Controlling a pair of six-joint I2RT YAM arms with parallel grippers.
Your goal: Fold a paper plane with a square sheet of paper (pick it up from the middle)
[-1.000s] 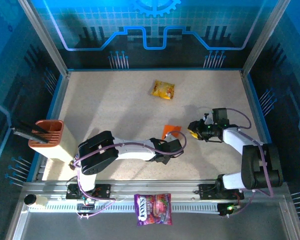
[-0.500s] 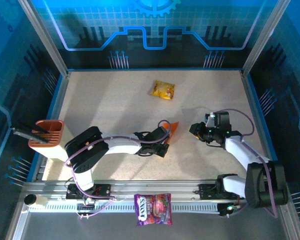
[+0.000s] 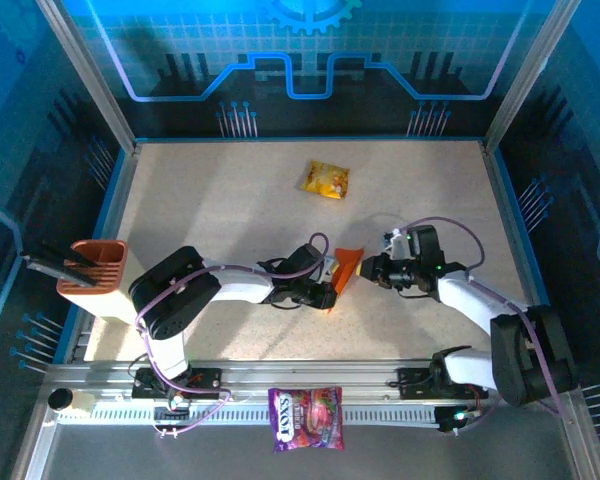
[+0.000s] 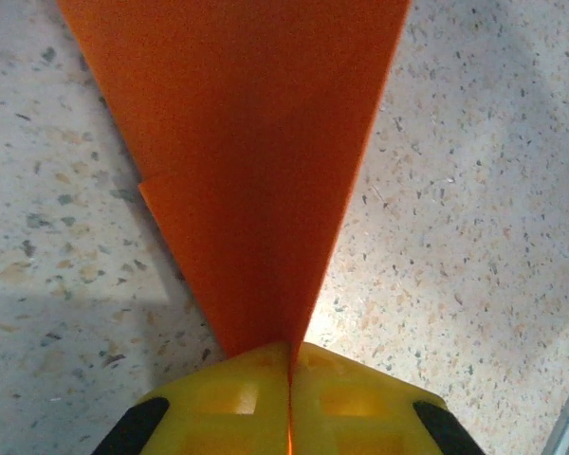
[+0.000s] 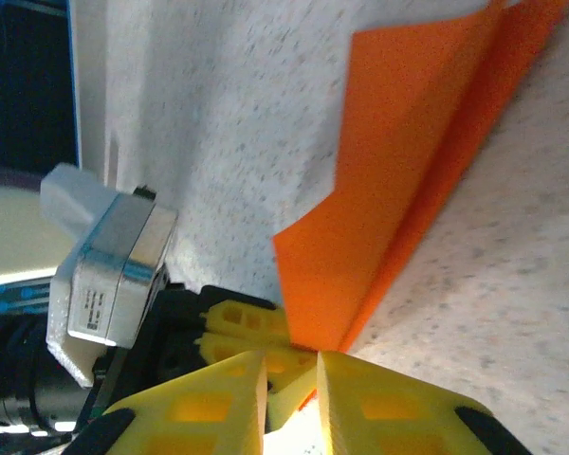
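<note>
Currently, by count: one folded orange paper sheet (image 3: 346, 264) on the speckled table (image 3: 210, 200), a little toward 4 o'clock of its centre; one yellow-orange snack packet (image 3: 326, 180) well apart at 12 o'clock of the sheet; one purple printed bag (image 3: 307, 418) on the front rail at 6 o'clock; one orange-brown holder (image 3: 95, 262) at the 9 o'clock edge; two arms. Left arm (image 3: 230, 288): stretched low from its base toward 2 o'clock, with the left gripper (image 3: 327, 293) at the sheet's 7 o'clock end. From the left wrist camera, yellow fingers (image 4: 228, 398) clenched together on the sheet's narrow end, the fold running straight out of their seam and widening away toward 12 o'clock. Right arm (image 3: 480, 305): bent up from its base, forearm reaching toward 10 o'clock, right gripper (image 3: 370, 268) just beside the sheet's 3 o'clock edge. From the right wrist camera, yellow fingers (image 5: 209, 398) narrowly apart, the sheet's lower corner at their mouth, not pressed between them. Against half a second earlier: right gripper brought in from well apart at 3 o'clock to just beside the sheet; left gripper pinched on it then as now; packet, bag and holder unmoved.
</note>
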